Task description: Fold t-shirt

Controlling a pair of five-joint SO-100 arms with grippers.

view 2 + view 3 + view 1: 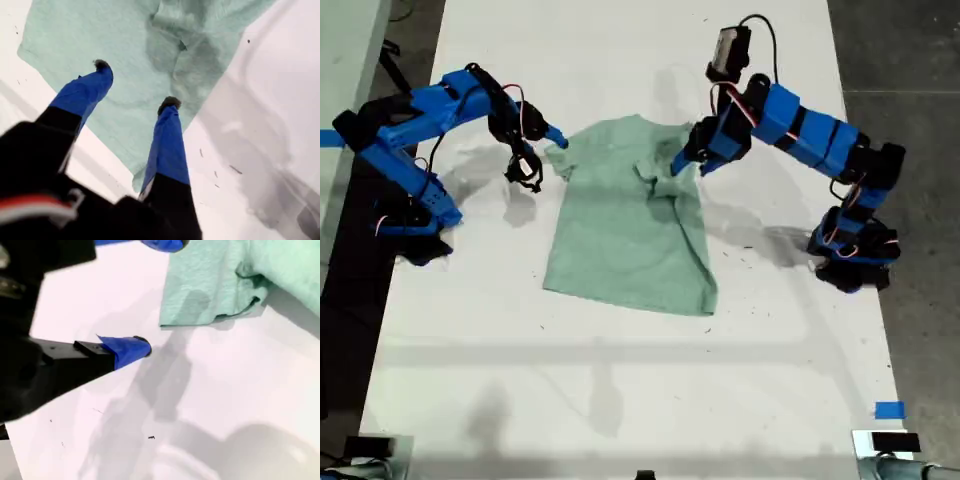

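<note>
The pale mint-green t-shirt (620,235) lies on the white table, collar end away from the camera in the exterior view. Its sleeve on the exterior view's right is folded inward and bunched (658,180). My first gripper (690,166) comes in from the exterior view's right and hovers open just over that bunched part (175,30), its fingertips (169,103) holding nothing. My second gripper (541,155) is open beside the other sleeve (205,285). One of its fingers (131,349) is over bare table and the other is at the sleeve's edge.
The arm bases stand at the table's two sides in the exterior view (415,215) (850,255). A scrap of blue tape (888,410) sits near the front corner on the exterior view's right. Dark floor borders the table on both sides.
</note>
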